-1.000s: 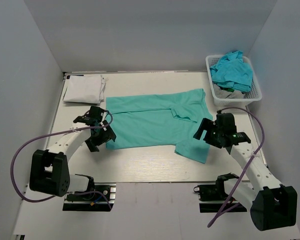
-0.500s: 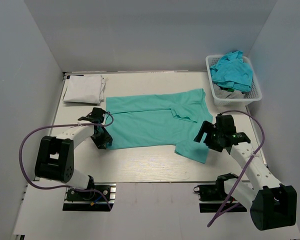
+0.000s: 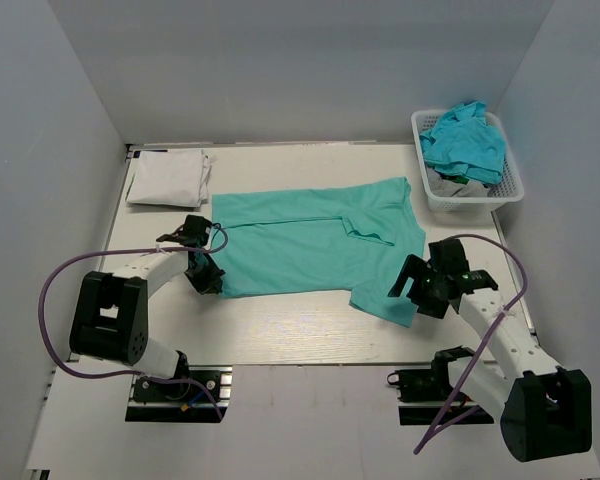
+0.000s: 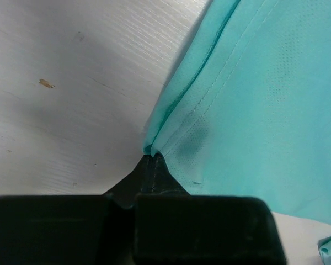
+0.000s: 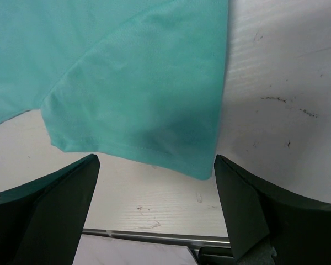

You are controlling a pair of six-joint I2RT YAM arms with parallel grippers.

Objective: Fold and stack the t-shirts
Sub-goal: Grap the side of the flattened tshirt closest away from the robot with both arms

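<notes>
So the teal t-shirt (image 3: pixel 315 245) is spread flat mid-table, with its long axis running left-right across the top view: hem on the left, collar and sleeves on the right. The left hand (image 3: pixel 212 285) is pinched shut on the lower-left hem corner. The wrist view shows the cloth bunched right at the fingertips (image 4: pixel 153 165), with the rest of the shirt fanning away up and to the right.

The right hand (image 3: pixel 412 287) is wide open at the lower-right sleeve. In its wrist view the sleeve's end sits between the two fingers (image 5: pixel 55 199), which aren't touching it as far as I can tell.

Each arm is nearest its own end of the near edge, so I'd guess the fold goes from there toward the far edge.

A folded white t-shirt (image 3: pixel 168 178) sits upper left on the table (image 3: pixel 280 330), and more teal shirts are piled in the basket (image 3: pixel 512 192) upper right.
</notes>
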